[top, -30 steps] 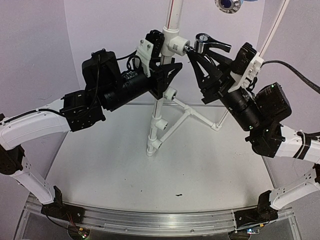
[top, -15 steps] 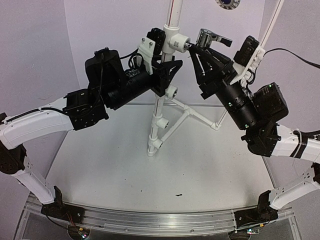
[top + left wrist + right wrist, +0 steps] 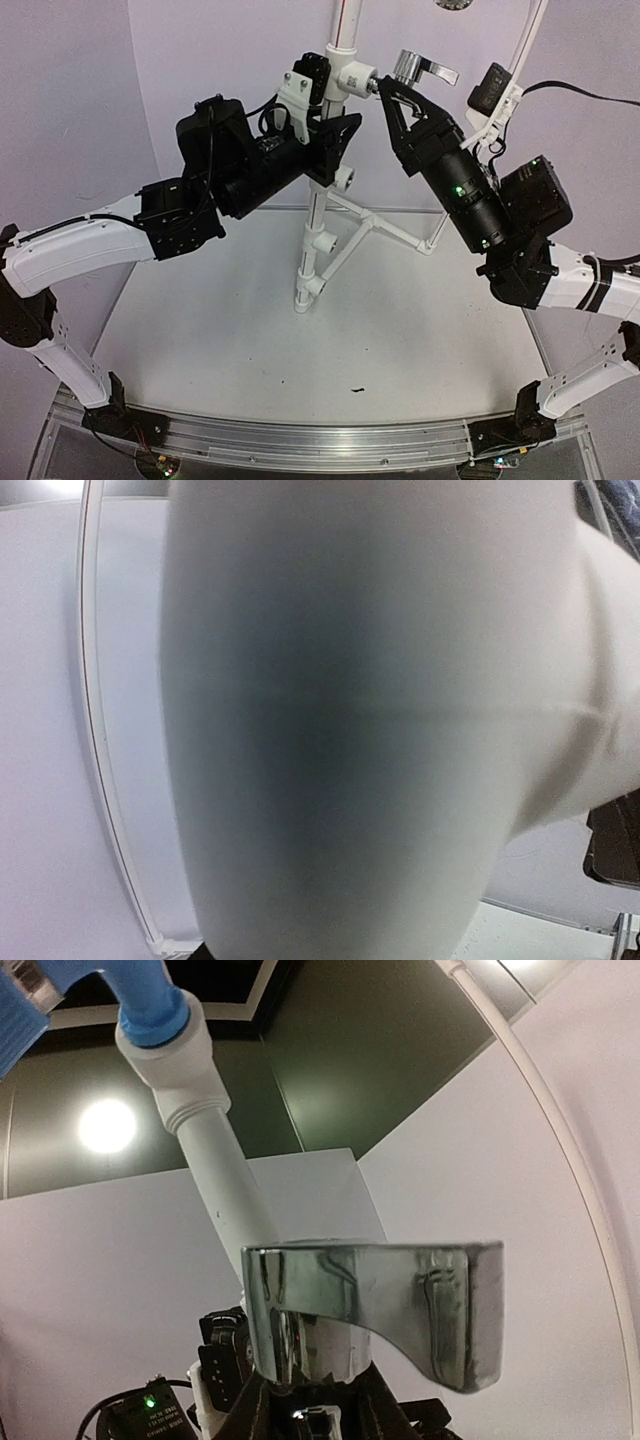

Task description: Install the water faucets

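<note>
A white upright pipe (image 3: 345,25) stands on the tabletop (image 3: 300,350), and everything else gathers round it. High on the pipe sits the top tee (image 3: 352,82), whose side socket faces right. The chrome water faucet (image 3: 412,68) is held level at that socket. Its stub end touches the mouth of the socket, and its flat lever points away from the pipe to the right. Whether the stub is seated inside the socket cannot be told. The right gripper (image 3: 392,90) reaches up from the pipe's right, its jaws closed tight on the faucet body just below the lever. The right wrist view shows the shiny lever (image 3: 370,1300) directly above those jaws, with the pipe and a blue fitting (image 3: 150,1005) rising behind it. The left gripper (image 3: 335,132) comes in from the pipe's left. Its jaws are clamped on the pipe itself just under the top tee, and the pipe fills the left wrist view as a white blur (image 3: 350,730). Further down the pipe are more tees (image 3: 325,243), their dark round sockets holding nothing.
</note>
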Robot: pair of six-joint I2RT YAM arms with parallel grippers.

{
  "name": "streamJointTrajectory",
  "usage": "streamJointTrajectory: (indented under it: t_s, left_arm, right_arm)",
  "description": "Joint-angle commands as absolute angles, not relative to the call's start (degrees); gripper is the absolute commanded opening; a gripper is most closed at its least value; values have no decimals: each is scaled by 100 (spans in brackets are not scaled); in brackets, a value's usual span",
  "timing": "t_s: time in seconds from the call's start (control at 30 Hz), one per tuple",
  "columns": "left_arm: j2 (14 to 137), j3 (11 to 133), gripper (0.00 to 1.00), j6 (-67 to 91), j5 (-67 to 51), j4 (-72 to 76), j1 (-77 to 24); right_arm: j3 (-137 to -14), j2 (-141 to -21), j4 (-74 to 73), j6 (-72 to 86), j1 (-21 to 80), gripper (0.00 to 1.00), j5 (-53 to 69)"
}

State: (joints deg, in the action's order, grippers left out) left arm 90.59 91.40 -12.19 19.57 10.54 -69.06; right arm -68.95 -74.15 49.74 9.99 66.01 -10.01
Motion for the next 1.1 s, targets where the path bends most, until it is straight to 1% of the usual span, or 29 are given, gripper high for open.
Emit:
streamJointTrajectory:
  t_s: [0.0, 0.43, 0.63, 1.07]
  left_arm:
    - [10016, 8481, 0, 829, 1470, -1206, -7457]
    - [10203, 8400, 0, 617, 1665, -1206, -7530]
    - [10201, 8315, 0, 526, 1789, -1204, -7550]
    - [10172, 8109, 0, 396, 1998, -1162, -7548]
  right_arm:
    - [-7130, -7692, 4003, 2082, 6593, 0, -1737]
    - [-7480, -7384, 3034, 4059, 6733, 0, -2121]
    - [-8005, -7321, 1916, 5322, 6732, 0, -2377]
    - [-8881, -7263, 1138, 7060, 6732, 0, -2491]
